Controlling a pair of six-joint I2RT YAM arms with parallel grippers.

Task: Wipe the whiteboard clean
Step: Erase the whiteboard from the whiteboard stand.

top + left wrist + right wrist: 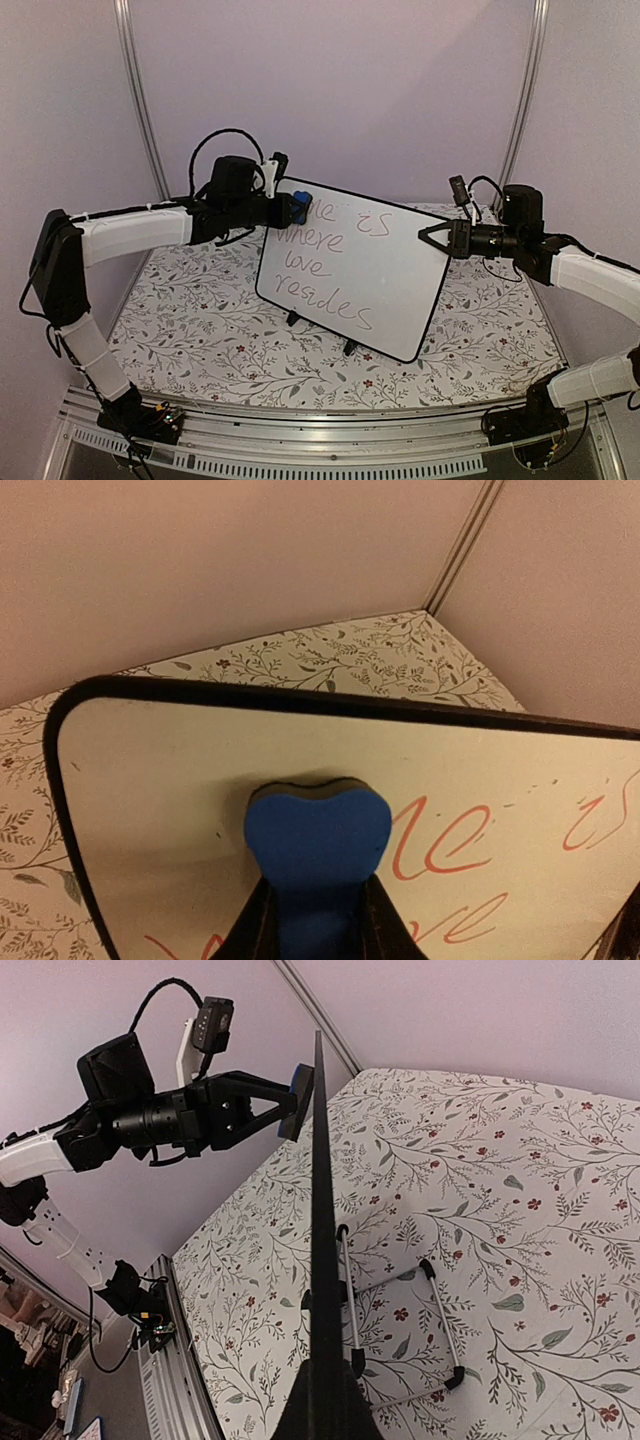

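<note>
The whiteboard [365, 275] stands tilted on small black feet mid-table, white with a thin black rim and reddish-purple handwriting. My left gripper [292, 208] is shut on a blue eraser [303, 200] and presses it against the board's top-left corner. In the left wrist view the eraser [318, 842] sits flat on the board [160, 780], just left of the first written word. My right gripper [437, 240] is shut on the board's right edge. In the right wrist view the board [322, 1260] shows edge-on as a black strip between the fingers.
The table [190, 320] has a floral cloth. The board's wire stand [400, 1330] with black tips rests behind it. Pale walls close in at the back and sides, with a metal rail [300, 440] at the near edge.
</note>
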